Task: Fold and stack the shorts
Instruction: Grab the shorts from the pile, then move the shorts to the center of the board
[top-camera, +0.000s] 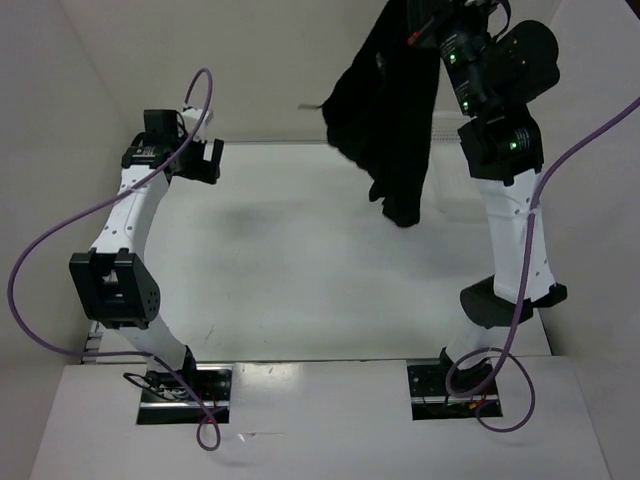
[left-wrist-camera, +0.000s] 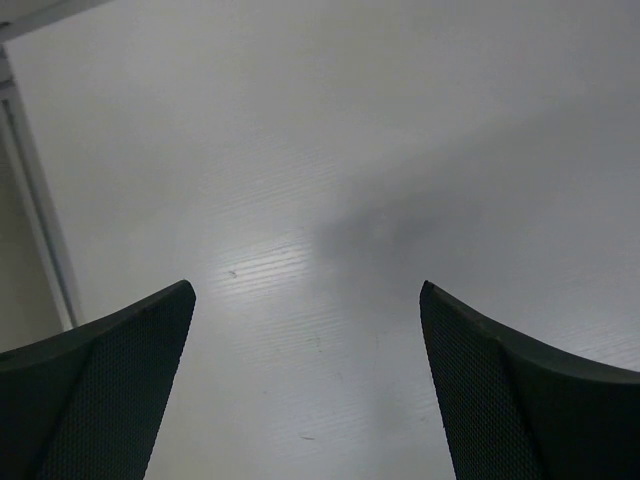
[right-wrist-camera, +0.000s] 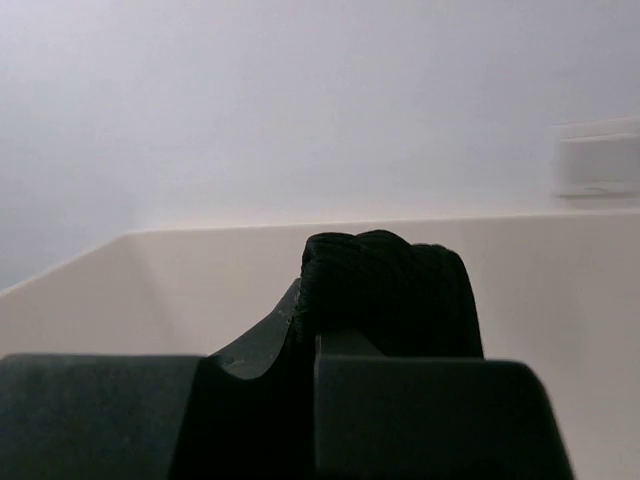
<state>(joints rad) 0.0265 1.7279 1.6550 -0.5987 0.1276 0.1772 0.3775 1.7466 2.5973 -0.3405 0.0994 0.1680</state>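
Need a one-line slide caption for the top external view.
Right gripper holds the black shorts dangling above the table; left gripper hovers open and empty.

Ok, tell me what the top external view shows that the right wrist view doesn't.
Only top external: most of the shorts dangling above the table, and the open, empty left hand. Only right wrist: a white box on the wall, and the right hand pinching the black fabric.

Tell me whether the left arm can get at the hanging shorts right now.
Probably yes: the left gripper is open, and nothing stands between it and the shorts dangling from the right gripper.
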